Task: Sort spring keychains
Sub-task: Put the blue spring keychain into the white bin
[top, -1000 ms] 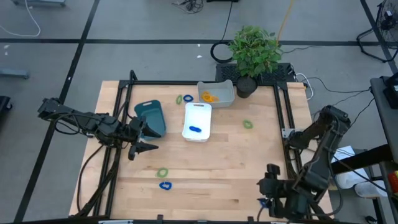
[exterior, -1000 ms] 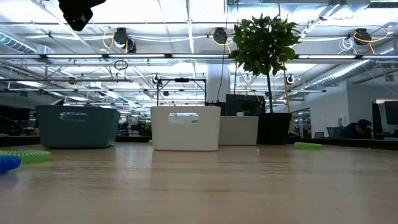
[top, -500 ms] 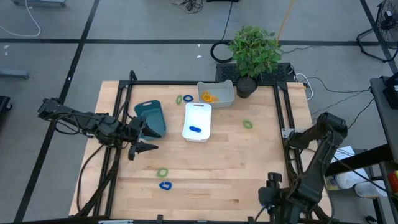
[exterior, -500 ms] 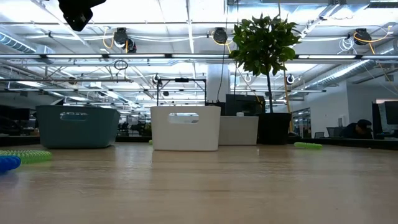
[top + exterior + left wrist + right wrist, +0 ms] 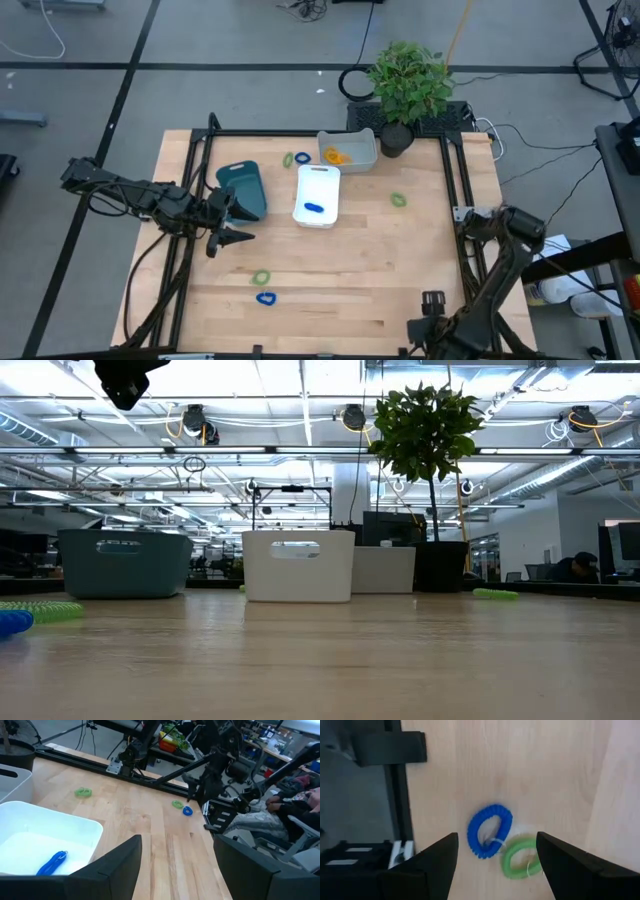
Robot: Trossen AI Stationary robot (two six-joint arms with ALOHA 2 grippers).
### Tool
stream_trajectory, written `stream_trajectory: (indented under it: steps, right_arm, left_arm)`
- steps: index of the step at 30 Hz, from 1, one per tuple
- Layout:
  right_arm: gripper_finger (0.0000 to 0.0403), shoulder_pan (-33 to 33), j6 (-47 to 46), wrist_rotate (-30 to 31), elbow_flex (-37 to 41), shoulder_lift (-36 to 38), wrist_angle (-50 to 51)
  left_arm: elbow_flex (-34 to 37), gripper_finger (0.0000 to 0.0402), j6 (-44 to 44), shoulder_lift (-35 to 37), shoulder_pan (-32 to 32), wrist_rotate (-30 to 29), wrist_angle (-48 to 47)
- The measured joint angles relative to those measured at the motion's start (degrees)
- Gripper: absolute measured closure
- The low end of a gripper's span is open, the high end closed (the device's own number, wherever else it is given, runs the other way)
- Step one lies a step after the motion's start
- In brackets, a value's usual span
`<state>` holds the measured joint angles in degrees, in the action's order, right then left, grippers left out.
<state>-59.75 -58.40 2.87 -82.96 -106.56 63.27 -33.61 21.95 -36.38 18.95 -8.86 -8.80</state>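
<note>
Spring keychains lie scattered: a blue keychain (image 5: 489, 830) touches a green keychain (image 5: 521, 856) near the table's front edge. Your right gripper (image 5: 492, 870) hovers above them, fingers apart, empty. Centre on blue alone. Left gripper (image 5: 238, 222) waits open beside the teal tray (image 5: 243, 188).

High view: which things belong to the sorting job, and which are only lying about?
Job: loose green keychain, loose blue keychain, teal tray, white tray, grey tray.
Lying about: potted plant, black cable coil.
</note>
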Motion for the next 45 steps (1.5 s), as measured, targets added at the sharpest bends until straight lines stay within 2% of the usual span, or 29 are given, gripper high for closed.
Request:
stream_trajectory:
  steps: [7,12,20,25,34,45]
  right_arm:
    - [0.0147,0.0,4.9,0.0,0.4,-3.4,0.4]
    - [0.0147,0.1,5.1,-0.1,4.5,-3.5,-1.1]
    - [0.0153,0.9,6.9,-2.1,10.8,-3.0,-11.1]
    - [0.0208,0.9,6.1,-2.7,12.5,-3.1,-12.1]
    - [0.0381,0.8,5.3,-3.6,13.0,-3.3,-13.6]
    - [0.0399,1.8,1.8,-4.8,13.1,-2.8,-13.7]
  left_arm:
    - [0.0,0.0149,0.0,0.0,0.0,0.0,0.0]
    - [0.0,0.0149,0.3,0.0,0.0,0.0,0.0]
    - [0.0,0.0149,1.3,0.0,0.0,0.0,0.0]
    - [0.0,0.0149,1.4,0.0,0.0,0.0,0.0]
    - [0.0,0.0149,1.5,0.0,0.0,0.0,0.0]
    - [0.0,0.0149,1.5,0.0,0.0,0.0,0.0]
